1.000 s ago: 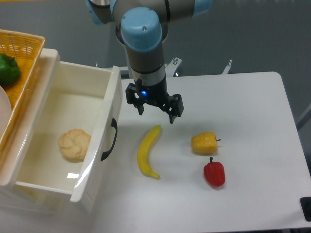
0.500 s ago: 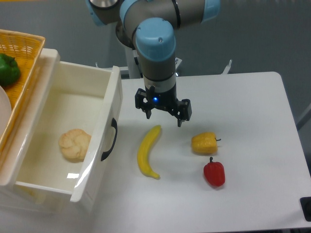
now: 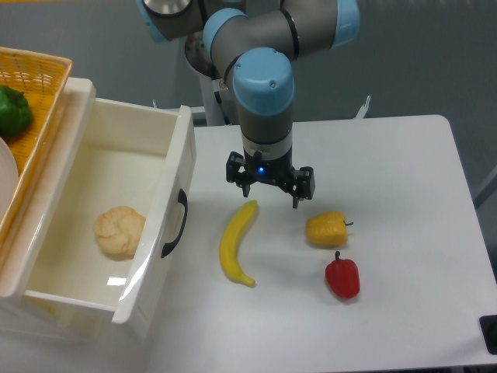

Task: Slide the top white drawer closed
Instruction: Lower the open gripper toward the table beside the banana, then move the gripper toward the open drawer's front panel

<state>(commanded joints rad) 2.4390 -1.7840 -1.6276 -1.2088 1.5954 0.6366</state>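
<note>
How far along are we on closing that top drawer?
Nothing is done yet: the top white drawer stands pulled fully out, a bread roll inside. The gripper is open and empty above the banana, away from the black handle. The whole push remains.

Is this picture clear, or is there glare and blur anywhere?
In the camera view: mostly sharp and evenly lit. The drawer has a bright glare streak on its glossy front edge, near the handle. Soft shadows lie under the banana and the peppers. The gripper shows a small blue light; no clear motion blur.
</note>
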